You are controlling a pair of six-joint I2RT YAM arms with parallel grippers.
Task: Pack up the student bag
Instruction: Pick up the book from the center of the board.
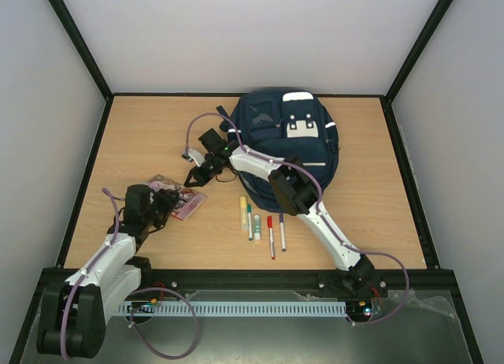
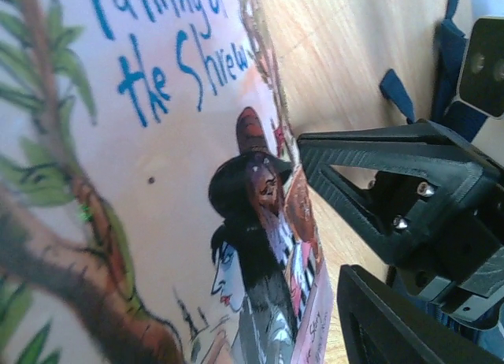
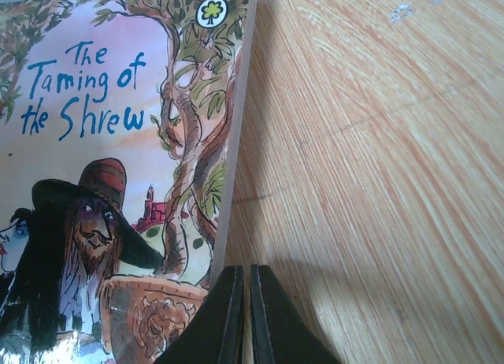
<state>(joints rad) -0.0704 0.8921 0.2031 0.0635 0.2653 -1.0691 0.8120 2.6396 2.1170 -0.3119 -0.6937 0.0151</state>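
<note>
**Right gripper** [image 3: 244, 273]: jaws pressed together with nothing between them. The tips are at the edge of the book [image 3: 118, 143], near a lower corner of its cover. Whether they touch that edge or sit just under it cannot be told.

**Left gripper** [image 1: 161, 202]: over the opposite, near-left side of the same book. Its wrist view is filled by the cover at close range. Its jaws are parted, not clamped on the book.

**Book:** lies askew on the table [image 1: 370, 206], between the two grippers, left of centre.

**Bag** [image 1: 287, 139]: lies flat at the far middle of the table, beyond and to the right of both grippers.
- Its long axis runs roughly near to far, with the front pockets facing up.
- No open mouth shows from above, so an opening probably has to be made or found before anything goes in.

**Arms:** the right arm is the nearer one, and its forearm passes along the bag's near-left side. The left arm is well apart from the bag, with the book in between.

**Route:** judged from this layout, the book's way to the bag runs far and rightward, across the line of the right forearm.

**Pens** [image 1: 260, 222]: a short row, parallel to each other, near the bag's near end and right of the book.

**Surface and room:** pale wood grain, level, bounded by a dark frame and plain white walls.
</note>
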